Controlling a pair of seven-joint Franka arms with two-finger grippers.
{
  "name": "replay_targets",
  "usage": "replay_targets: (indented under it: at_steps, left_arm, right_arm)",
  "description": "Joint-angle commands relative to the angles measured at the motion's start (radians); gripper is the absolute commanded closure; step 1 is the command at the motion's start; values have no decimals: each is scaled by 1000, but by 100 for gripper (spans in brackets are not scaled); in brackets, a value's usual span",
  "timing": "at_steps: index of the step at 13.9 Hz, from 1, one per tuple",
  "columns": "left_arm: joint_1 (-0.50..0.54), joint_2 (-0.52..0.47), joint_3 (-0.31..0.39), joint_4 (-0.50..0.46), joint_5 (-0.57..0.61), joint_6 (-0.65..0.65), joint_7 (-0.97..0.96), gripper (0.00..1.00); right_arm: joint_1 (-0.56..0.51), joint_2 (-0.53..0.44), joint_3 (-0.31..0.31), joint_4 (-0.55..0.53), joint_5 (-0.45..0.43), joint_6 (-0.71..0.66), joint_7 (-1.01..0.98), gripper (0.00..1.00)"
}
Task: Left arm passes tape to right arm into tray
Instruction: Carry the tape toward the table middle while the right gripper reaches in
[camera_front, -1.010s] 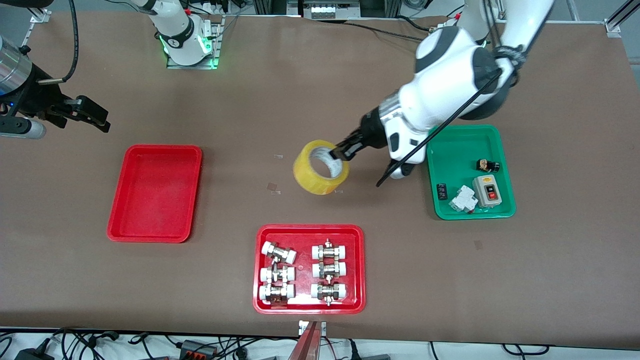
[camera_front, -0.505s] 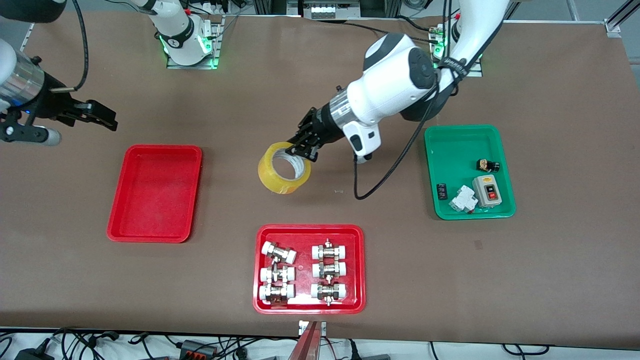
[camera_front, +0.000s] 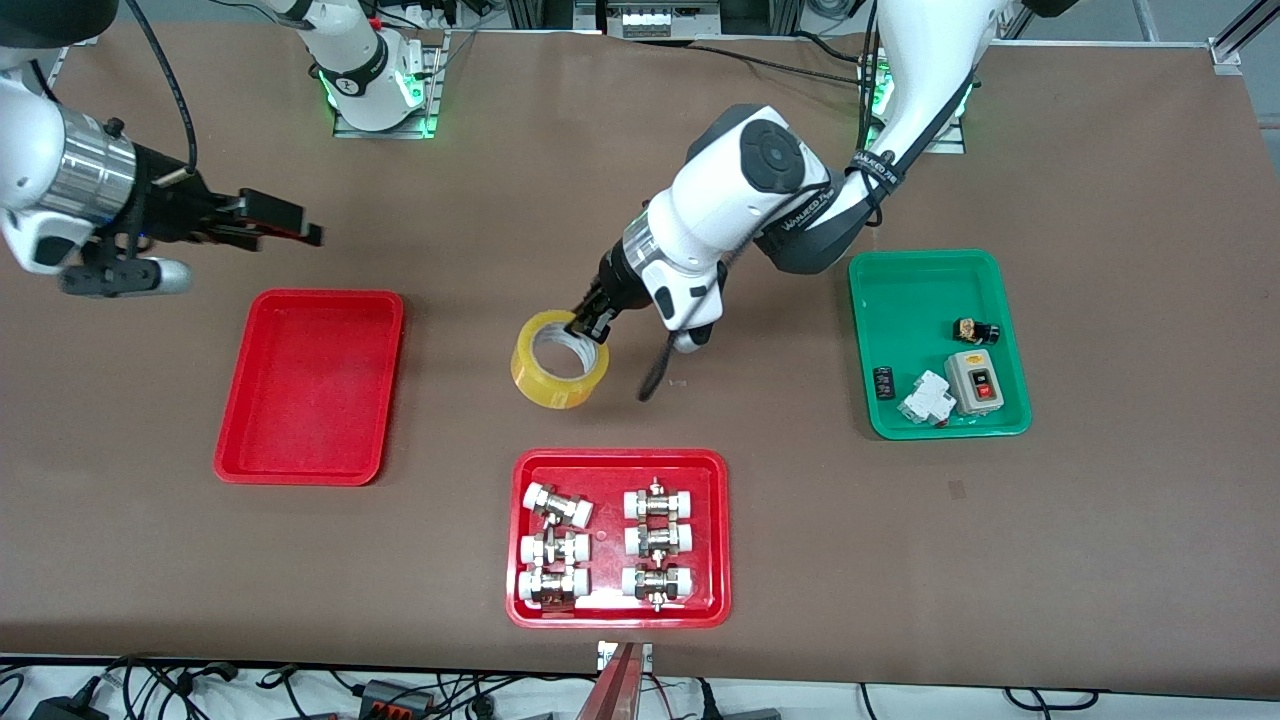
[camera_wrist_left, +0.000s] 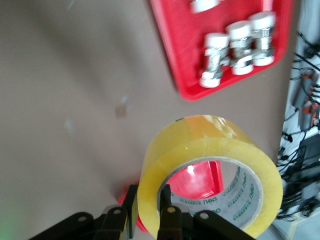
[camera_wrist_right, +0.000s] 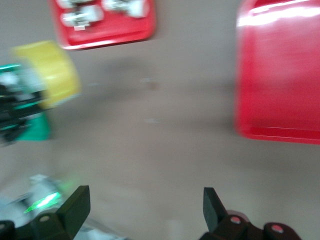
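The left claw (camera_front: 592, 322) is clamping the wall of the tape (camera_front: 560, 359), 1 finger inside the white core and 1 outside, and is carrying it over the middle of the table (camera_front: 640, 180), between the red tray (camera_front: 231, 432) and the green tray (camera_front: 865, 400). The right claw (camera_front: 282, 225) is standing apart, holding nothing, over the bare table near the red tray's far edge toward the right arm's end.

To do the handover well, the left arm is best holding the roll clear of the table with the open core facing the right claw (the left wrist view shows the grip sitting at 1 spot on the rim, leaving most of the ring free). The right claw should be taking the free part of the wall and pinching firmly before the left lets go. The fittings tray (camera_front: 520, 610) nearby needs avoiding.
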Motion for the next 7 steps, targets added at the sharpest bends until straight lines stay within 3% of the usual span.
replay_targets:
  at_steps: [1,4,7]
  left_arm:
    - [-14,28,12,30,92,-3,252,100]
    - [-6,29,13,22,118,30,305,100]
    - [-11,54,12,-4,120,114,342,100]
  right_arm:
    - [-3,83,1,26,225,102,-30,0]
    - [29,164,9,29,376,249,-113,0]
    - [67,246,9,30,463,375,-271,0]
